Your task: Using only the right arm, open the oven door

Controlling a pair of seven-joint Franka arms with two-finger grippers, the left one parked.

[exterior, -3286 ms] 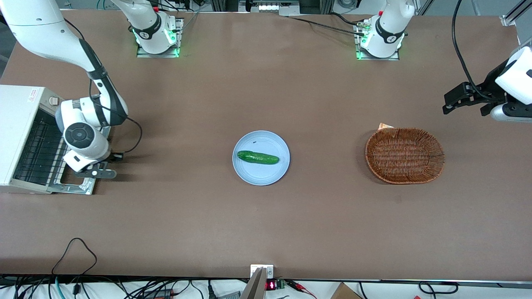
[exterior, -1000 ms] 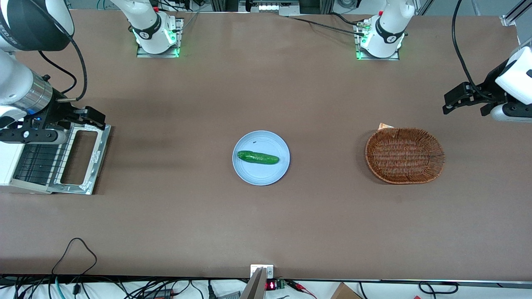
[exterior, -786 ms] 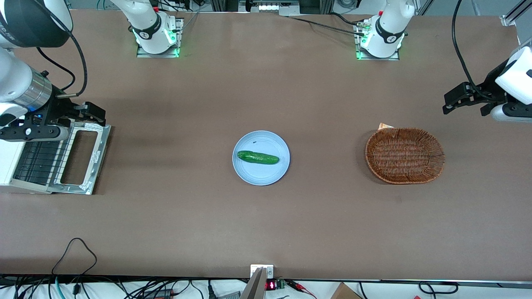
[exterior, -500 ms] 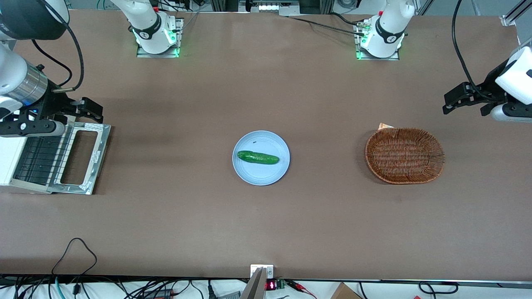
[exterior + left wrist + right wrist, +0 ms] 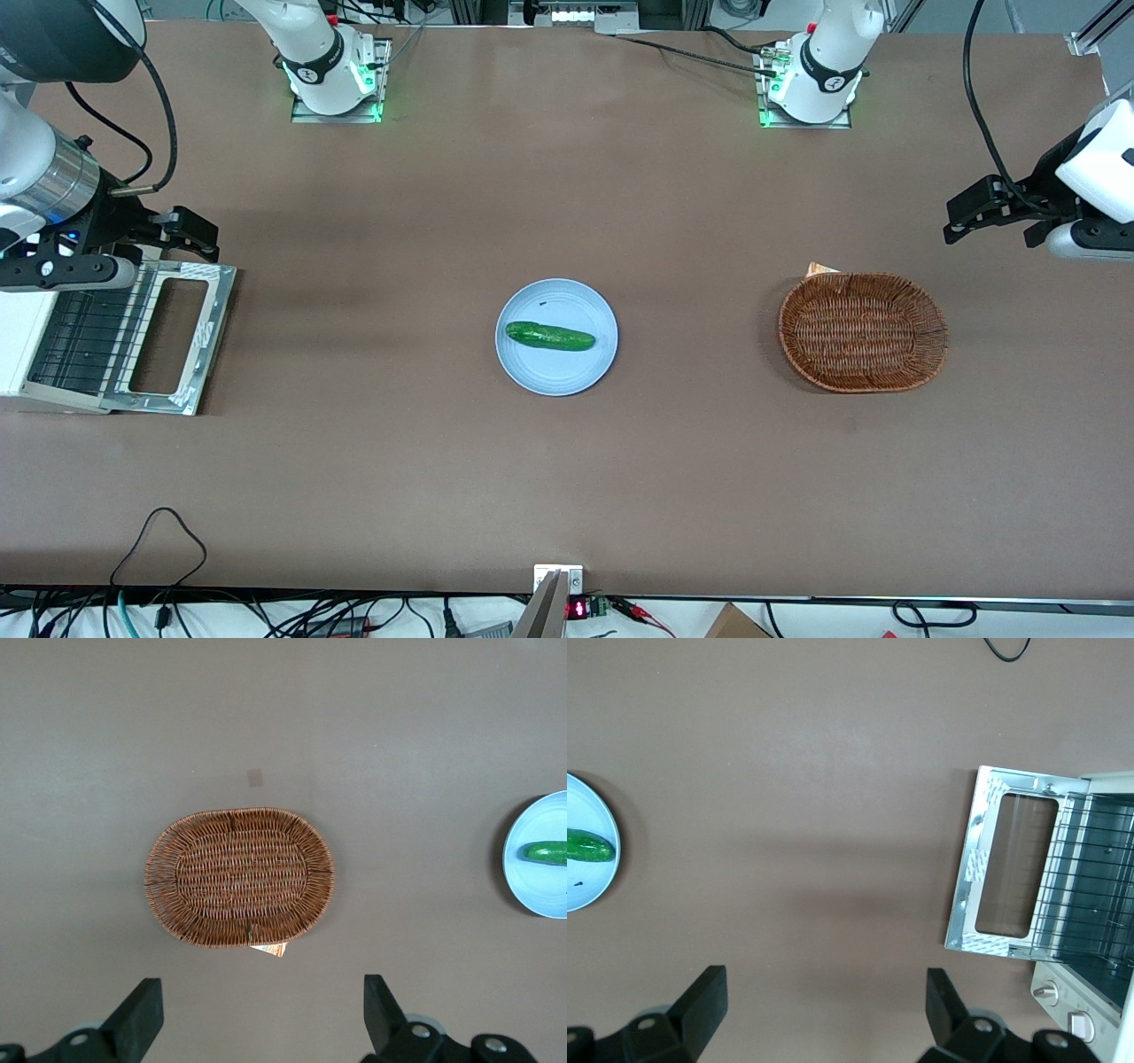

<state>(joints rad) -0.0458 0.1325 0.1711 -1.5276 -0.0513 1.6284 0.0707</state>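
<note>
The oven door [image 5: 202, 341] lies folded down flat on the table in front of the cream-white oven [image 5: 16, 341], at the working arm's end of the table. Its wire rack [image 5: 80, 332] shows inside. The right arm, with its silver wrist cylinder [image 5: 60, 184], hangs above the oven's edge farther from the front camera. Its gripper [image 5: 197, 237] is open, holds nothing and is apart from the door. In the right wrist view the gripper [image 5: 824, 1001] has only bare table between its fingers [image 5: 702, 999], and the oven door [image 5: 967, 877] lies beside it.
A light-blue plate [image 5: 558, 377] with a cucumber [image 5: 549, 336] sits mid-table. A wicker basket [image 5: 863, 383] stands toward the parked arm's end, seen also in the left wrist view as the basket [image 5: 239, 875]. A black cable loop [image 5: 159, 532] lies near the front edge.
The right arm has lifted off the lowered door's edge and drawn away from the front camera. In the last second the gripper drifted slightly farther. The door stays flat.
</note>
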